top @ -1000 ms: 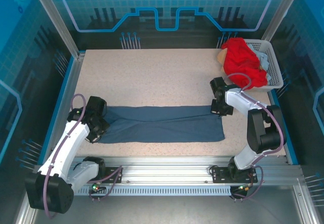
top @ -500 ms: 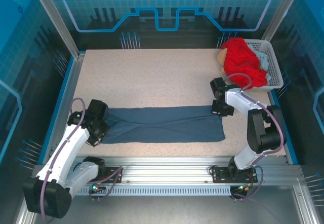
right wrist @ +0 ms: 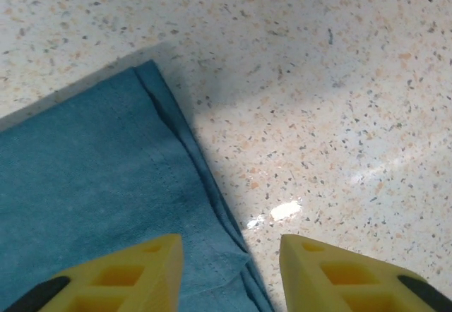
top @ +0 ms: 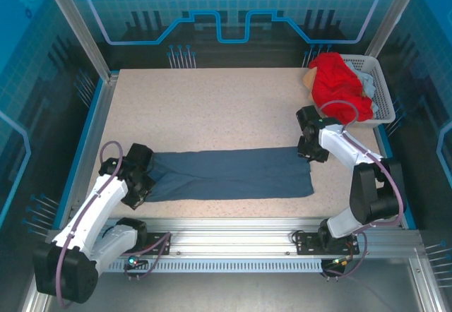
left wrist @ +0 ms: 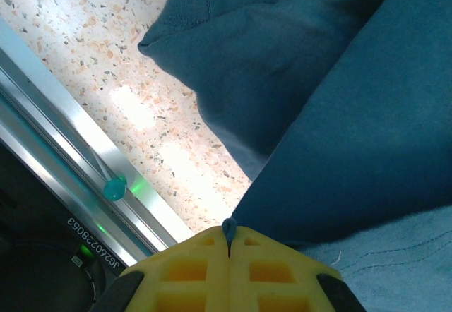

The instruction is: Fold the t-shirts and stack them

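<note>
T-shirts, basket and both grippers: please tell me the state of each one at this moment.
blue t-shirt: folded into a long band, lying flat on the table, left end pinched.
red t-shirt: unfolded, crumpled in the basket, spilling over its rim.
basket: upright, filled with cloth.
left gripper: shut on the blue t-shirt.
right gripper: open above the shirt's right edge, holding nothing.

Left tool [left wrist: 228, 241] clamped tight, right tool [right wrist: 232, 257] with fingers apart.
</note>
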